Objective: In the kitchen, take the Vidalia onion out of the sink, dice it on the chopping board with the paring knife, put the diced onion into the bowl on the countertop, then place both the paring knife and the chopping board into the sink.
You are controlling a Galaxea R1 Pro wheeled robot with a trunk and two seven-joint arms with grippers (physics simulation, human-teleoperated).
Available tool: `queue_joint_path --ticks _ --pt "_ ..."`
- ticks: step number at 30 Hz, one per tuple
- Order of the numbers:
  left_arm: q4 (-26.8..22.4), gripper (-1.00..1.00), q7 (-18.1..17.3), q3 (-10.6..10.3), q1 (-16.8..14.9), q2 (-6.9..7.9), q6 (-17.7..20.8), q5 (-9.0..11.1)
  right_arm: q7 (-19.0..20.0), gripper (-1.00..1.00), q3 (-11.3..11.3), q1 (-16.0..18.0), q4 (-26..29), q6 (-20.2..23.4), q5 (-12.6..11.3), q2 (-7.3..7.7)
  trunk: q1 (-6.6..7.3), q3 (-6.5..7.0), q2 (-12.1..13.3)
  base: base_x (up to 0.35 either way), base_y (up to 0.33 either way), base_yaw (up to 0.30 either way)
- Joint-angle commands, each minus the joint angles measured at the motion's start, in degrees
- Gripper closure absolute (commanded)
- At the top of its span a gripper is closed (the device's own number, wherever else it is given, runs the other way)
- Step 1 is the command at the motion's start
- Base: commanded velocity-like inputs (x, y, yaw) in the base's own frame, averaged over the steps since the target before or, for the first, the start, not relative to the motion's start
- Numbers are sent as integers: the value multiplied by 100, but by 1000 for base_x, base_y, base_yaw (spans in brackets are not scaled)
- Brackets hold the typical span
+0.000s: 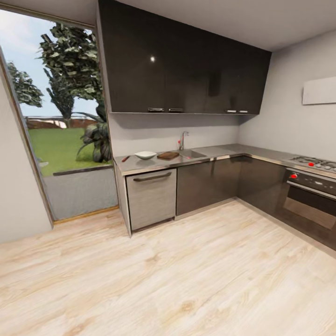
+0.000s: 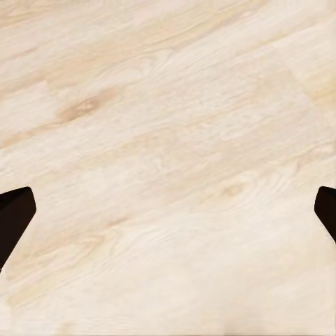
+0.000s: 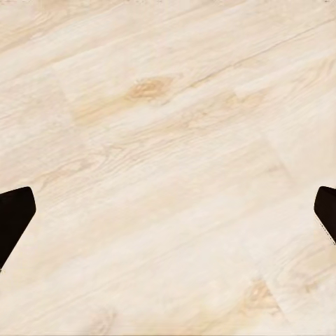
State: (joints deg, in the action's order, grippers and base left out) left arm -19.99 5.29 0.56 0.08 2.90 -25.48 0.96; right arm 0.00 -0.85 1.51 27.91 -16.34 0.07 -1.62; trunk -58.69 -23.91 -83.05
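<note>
Across the room in the head view, the grey countertop (image 1: 219, 151) runs along the far wall. On it lie the white bowl (image 1: 145, 155), the dark brown chopping board (image 1: 168, 155) and, at the counter's left end, the small paring knife (image 1: 125, 158). The sink (image 1: 192, 153) with its chrome tap (image 1: 183, 139) is set just right of the board. The Vidalia onion is hidden inside the sink. My left gripper (image 2: 168, 217) and right gripper (image 3: 168, 217) are both open over pale wood floor, with dark fingertips (image 2: 14, 217) (image 3: 14, 217) at each picture's sides.
A wide stretch of wood floor (image 1: 177, 275) lies between me and the counter. Dark wall cabinets (image 1: 182, 65) hang above it. An oven (image 1: 311, 198) with a hob (image 1: 315, 163) stands at the right. A large glass door (image 1: 60, 126) onto a garden is at the left.
</note>
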Motion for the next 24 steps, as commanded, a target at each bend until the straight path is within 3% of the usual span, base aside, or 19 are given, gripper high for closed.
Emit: queue_joint_path --ticks 1,7,11,24 --pt "-2 -100 7 2 1 0 -9 9 0 -100 -5 3 -4 -18 1 2 -4 -5 -3 333 0 0" --pt "65 -100 7 5 1 19 -14 54 0 -100 -10 4 -4 -18 -13 -4 -4 -5 -3 333 0 0" --pt "198 -100 7 143 1 26 -17 117 0 -100 -12 3 -4 -18 -16 -5 -4 -5 -3 333 0 0" --pt "206 -100 7 173 1 26 -18 123 0 -100 -12 4 -4 -18 -16 -5 -4 -5 -3 333 0 0"
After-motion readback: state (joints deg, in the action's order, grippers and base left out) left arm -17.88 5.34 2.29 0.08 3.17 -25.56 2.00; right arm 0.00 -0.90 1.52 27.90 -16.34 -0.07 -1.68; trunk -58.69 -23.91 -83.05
